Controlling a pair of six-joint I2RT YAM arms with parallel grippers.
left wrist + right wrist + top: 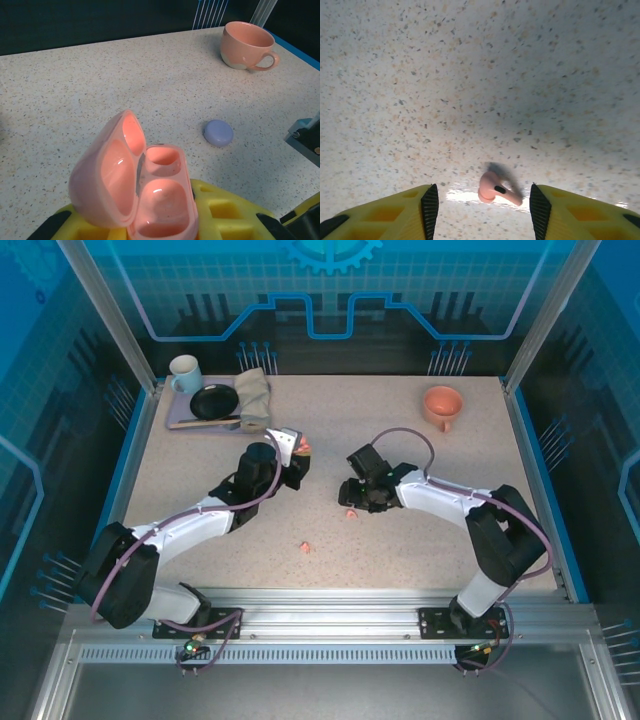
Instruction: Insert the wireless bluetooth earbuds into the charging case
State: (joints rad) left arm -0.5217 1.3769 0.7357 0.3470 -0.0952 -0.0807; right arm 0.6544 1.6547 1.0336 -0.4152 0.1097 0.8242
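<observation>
I see the right gripper [484,201] open astride the pink earbud [492,189] mid-table [470,75]; it looks light and slick, so I'd pinch its bulb, while the left gripper [165,227] clamps the open case [150,200].

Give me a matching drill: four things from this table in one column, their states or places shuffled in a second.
1 pink case
2 lilac case
3 pink earbud
4 peach mug

A lying between the fingers of the open right gripper
B upright, toward the far right of the table
C lid open, clamped in the left gripper
D shut, lying by itself

Pairs: 1-C, 2-D, 3-A, 4-B
</observation>
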